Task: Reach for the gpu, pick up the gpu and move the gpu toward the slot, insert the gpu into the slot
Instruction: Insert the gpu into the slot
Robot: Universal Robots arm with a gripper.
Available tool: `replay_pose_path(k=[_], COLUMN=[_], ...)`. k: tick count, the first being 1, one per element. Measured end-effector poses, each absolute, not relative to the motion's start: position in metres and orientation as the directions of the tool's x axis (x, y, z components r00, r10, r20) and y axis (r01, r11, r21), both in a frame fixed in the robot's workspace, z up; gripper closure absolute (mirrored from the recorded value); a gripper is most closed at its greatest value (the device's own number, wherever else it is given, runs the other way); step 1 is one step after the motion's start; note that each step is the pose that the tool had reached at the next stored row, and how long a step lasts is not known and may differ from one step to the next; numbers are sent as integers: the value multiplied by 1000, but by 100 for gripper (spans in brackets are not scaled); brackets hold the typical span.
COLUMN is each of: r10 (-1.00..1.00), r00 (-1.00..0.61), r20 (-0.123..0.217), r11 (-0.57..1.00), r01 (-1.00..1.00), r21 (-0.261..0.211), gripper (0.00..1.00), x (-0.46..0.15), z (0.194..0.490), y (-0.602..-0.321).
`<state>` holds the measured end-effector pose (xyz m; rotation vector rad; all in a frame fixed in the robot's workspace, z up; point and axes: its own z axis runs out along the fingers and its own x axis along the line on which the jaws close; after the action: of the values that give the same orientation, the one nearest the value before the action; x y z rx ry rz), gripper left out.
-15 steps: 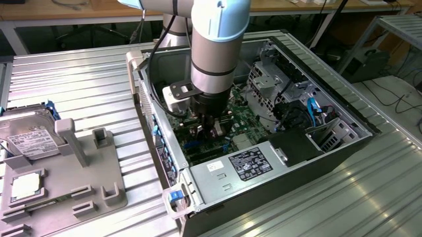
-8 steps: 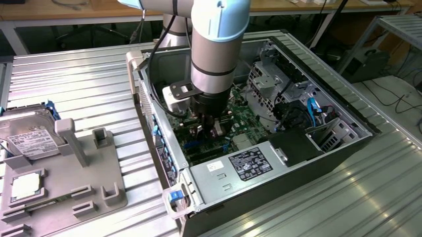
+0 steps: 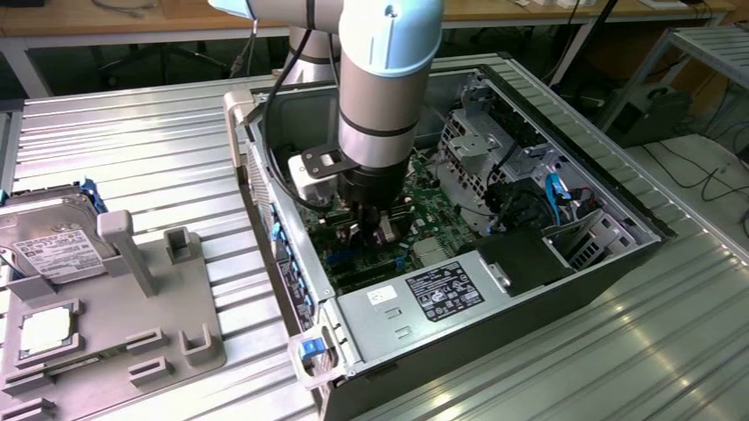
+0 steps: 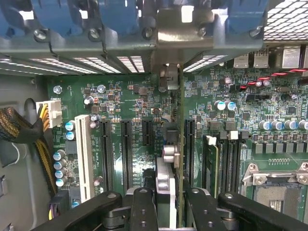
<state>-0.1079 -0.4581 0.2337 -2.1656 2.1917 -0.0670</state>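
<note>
Inside the open computer case (image 3: 609, 189), which lies on its side on the ribbed metal table (image 3: 140, 149), the gripper (image 3: 372, 230) is lowered over the green motherboard (image 3: 439, 224). Its fingers (image 4: 144, 209) are seen in the wrist view closed on the gpu (image 4: 179, 144), a thin card held edge-on and upright between them. The card is lined up along the row of dark expansion slots (image 4: 126, 147), its lower edge close to the board between two of them; whether it is seated in the slot cannot be told. Its silver bracket (image 4: 185, 29) is seen at the far end, against the case's rear wall by the blue retention clips (image 4: 118, 17). A white slot (image 4: 83, 154) stands at the outer side of the slot row, near a white power connector (image 4: 50, 111). Outside the case, near the table's edge at the exterior view's left, a grey fixture (image 3: 140, 289) carries a hard drive (image 3: 53, 237) and a square CPU chip (image 3: 47, 331).
</note>
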Motion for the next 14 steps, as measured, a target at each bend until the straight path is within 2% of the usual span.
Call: replay_pose_path(k=[14], r10=[-1000], r00=[-11], r20=[-12], r11=[12], r01=[-997], r21=[-73], gripper=[71], x=[-108], z=[232], y=[-458])
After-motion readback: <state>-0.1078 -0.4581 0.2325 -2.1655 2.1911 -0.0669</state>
